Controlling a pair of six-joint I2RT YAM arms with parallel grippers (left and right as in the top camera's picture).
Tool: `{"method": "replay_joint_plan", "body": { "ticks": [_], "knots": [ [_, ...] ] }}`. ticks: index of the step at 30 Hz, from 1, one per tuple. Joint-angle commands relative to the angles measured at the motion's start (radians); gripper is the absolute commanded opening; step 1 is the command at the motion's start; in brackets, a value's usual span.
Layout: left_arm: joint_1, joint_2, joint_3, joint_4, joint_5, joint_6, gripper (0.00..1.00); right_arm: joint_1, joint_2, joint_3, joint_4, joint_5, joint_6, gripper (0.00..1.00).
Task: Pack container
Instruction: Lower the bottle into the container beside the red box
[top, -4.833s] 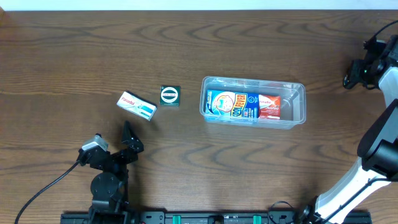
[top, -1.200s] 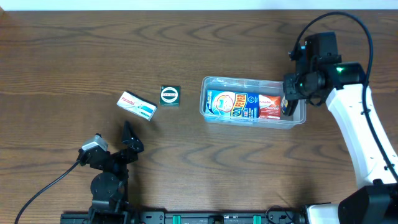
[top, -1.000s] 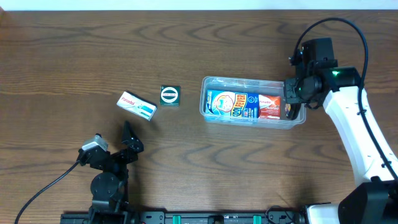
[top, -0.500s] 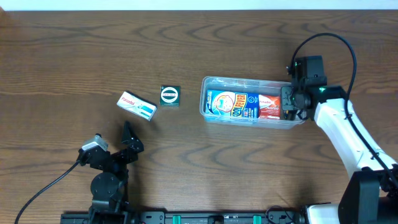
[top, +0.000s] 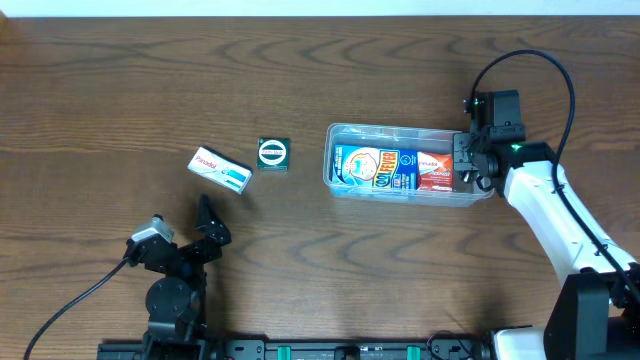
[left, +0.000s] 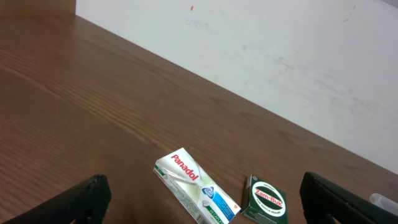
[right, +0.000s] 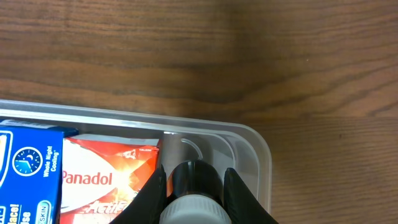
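**Right arm brought in over the container's right end, cylinder in grip**

The brown wooden desk (top: 120, 80) looks as it did. The white right arm (top: 545, 205), held well to the right of the container a few seconds ago, has been swung in over the container's right end.

The clear rectangular plastic container (top: 405, 131) lies flat on the desk beneath that arm. A large blue carton (top: 372, 168) fills its left part and a red Panadol box (top: 433, 170) lies right of that. The bare space at its right end is now being filled, so a third item is judged close to being set down.

Two boxes are left outside, to the container's left. A dark green square Zam-Buk box (top: 273, 153) lies nearer, and a white Panadol box (top: 221, 170) lies further out.

The right gripper (right: 194, 186) has its jaws narrowly apart, clamped on a small dark cylinder with a pale collar (right: 196, 179). The cylinder is held just right of the red box. Whether it touches the container's floor cannot be told.

The left gripper (top: 212, 222) sits well left of the container, with its jaws wide apart and holding nothing.
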Motion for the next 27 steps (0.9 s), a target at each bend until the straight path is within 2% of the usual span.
{"method": "replay_joint_plan", "body": {
  "ticks": [1, 15, 27],
  "knots": [
    [0.007, -0.006, -0.029, -0.01, -0.012, 0.014, 0.98, 0.009, -0.014, 0.0, 0.013, 0.029, 0.025, 0.12],
    [0.007, -0.006, -0.029, -0.01, -0.012, 0.014, 0.98, 0.009, -0.013, -0.001, 0.046, -0.029, 0.039, 0.17],
    [0.007, -0.006, -0.029, -0.01, -0.012, 0.014, 0.98, 0.009, -0.012, -0.003, 0.038, -0.054, 0.039, 0.32]
  ]
}}
